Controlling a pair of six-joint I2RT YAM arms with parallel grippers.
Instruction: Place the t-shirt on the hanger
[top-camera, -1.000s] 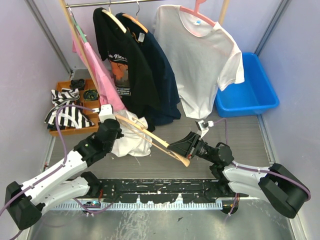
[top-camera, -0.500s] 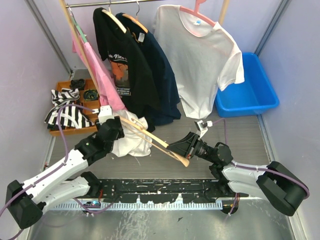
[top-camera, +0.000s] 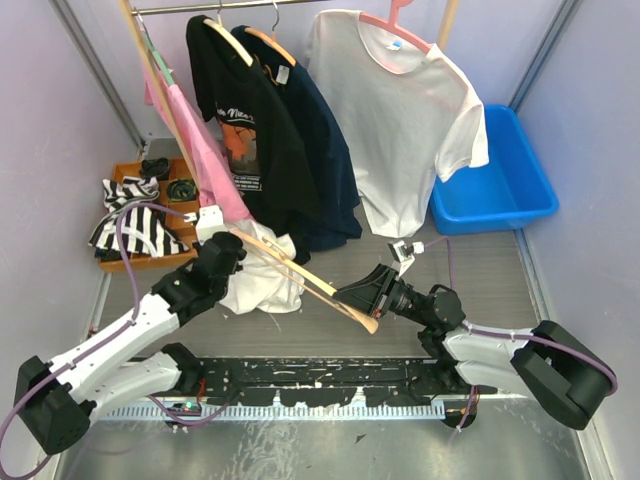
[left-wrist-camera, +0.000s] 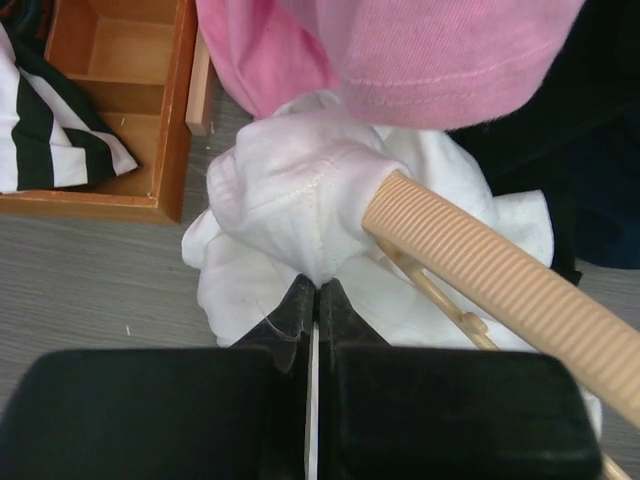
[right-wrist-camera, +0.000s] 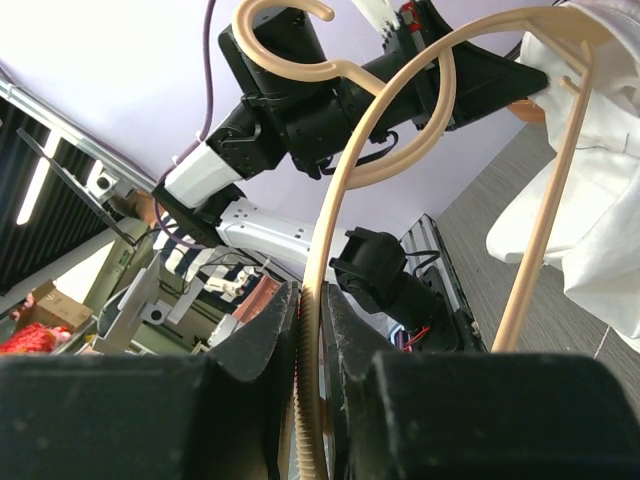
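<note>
The t-shirt (top-camera: 265, 282) lay bunched on the tabletop (top-camera: 480, 265) left of centre, below the hanging pink shirt (top-camera: 200, 150) and near the wooden tray (top-camera: 140, 263). The left gripper (left-wrist-camera: 313, 292) had its jaws pressed together on a fold of the white cloth, with a gathered lump of it raised just ahead of the fingertips. The hanger (top-camera: 300, 272) ran slantwise above the tabletop. Its far arm end was pushed into the white cloth beside that lump, and the ribbed wood showed in the left wrist view. The right gripper (right-wrist-camera: 310, 300) pinched the hanger's other arm between its jaws, with the hook curling up before its camera. The rest of the shirt lay crumpled rather than draped over the hanger.
</note>
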